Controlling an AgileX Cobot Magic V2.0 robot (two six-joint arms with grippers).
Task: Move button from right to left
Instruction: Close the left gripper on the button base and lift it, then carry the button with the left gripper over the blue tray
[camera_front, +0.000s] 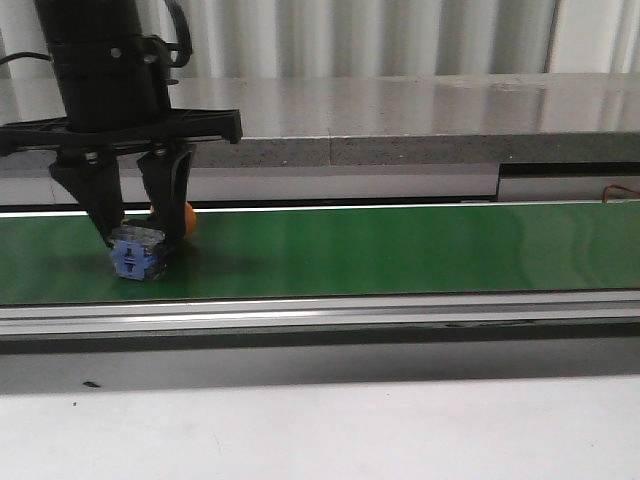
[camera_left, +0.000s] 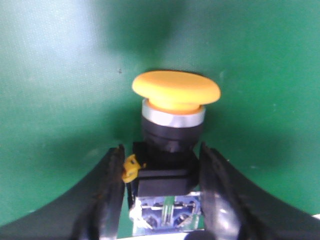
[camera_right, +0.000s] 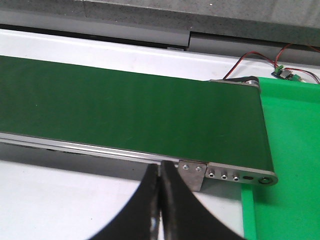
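The button (camera_front: 140, 252) lies on its side at the left end of the green conveyor belt (camera_front: 400, 250), its blue-grey block facing front and its yellow head (camera_front: 188, 217) pointing back. My left gripper (camera_front: 143, 235) stands over it, a finger on each side of its body. In the left wrist view the fingers (camera_left: 107, 200) flank the black base of the button (camera_left: 175, 90), which rests on the belt. My right gripper (camera_right: 160, 200) is shut and empty above the white table, close to the belt's right end. It is out of the front view.
A grey raised ledge (camera_front: 400, 120) runs behind the belt, and a metal rail (camera_front: 350, 310) runs along its front. A green mat (camera_right: 290, 150) and a small wired circuit board (camera_right: 282, 72) lie past the belt's right end (camera_right: 240, 175).
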